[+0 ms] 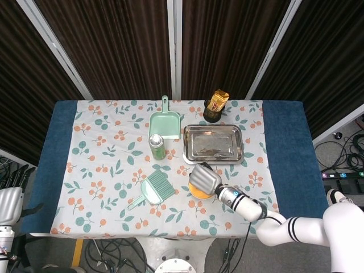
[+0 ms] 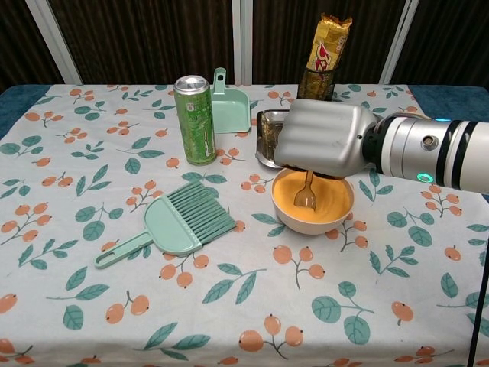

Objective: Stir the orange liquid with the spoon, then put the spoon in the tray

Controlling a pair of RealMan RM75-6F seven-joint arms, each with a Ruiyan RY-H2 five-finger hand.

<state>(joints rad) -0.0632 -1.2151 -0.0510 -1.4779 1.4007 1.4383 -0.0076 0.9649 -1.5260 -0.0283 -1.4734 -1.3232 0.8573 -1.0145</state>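
One step, the stirring, looks in hand: the right robot hand [image 2: 325, 140] holds the spoon [image 2: 306, 195] upright, its tip in the bowl [image 2: 313, 203] of orange liquid; next it must lift and carry it to the tray [image 1: 213, 143] just behind the bowl.

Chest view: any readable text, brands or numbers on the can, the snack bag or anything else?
Green can: white print runs down its side, too blurred to read.
Gold snack bag: a red and white logo, not legible.
Right hand: no markings show.
Bowl, brush, dustpan, tray: no text.
Nothing can be quoted.
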